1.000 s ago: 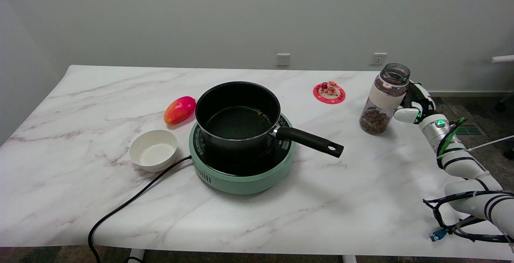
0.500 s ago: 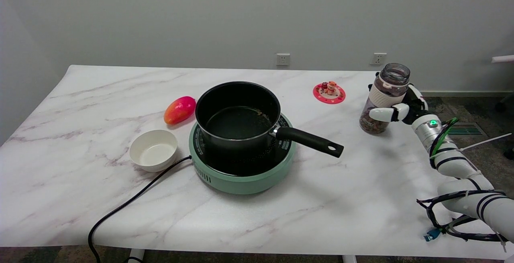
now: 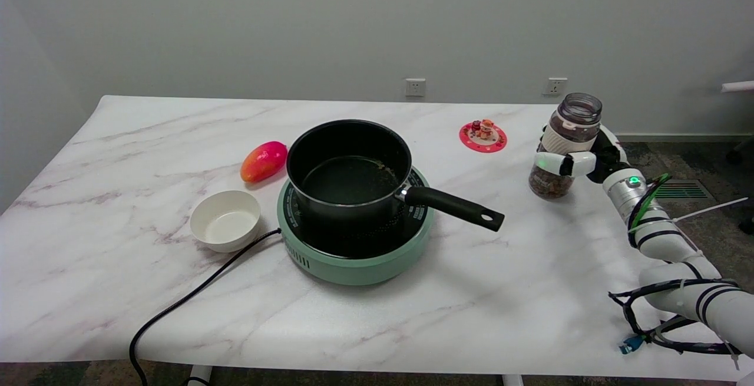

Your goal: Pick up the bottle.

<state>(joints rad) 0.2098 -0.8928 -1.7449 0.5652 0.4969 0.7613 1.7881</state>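
Fingers [image 3: 556, 162] closed round bottle [image 3: 562, 147] — marble table [image 3: 118, 256].

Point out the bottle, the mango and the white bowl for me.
bottle [image 3: 550, 181], head view, lower clear body holding brown contents.
mango [image 3: 263, 161], head view, middle of its skin.
white bowl [image 3: 207, 208], head view, left rim.

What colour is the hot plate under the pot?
Mint green, with a black top, in the head view: hot plate, pot.
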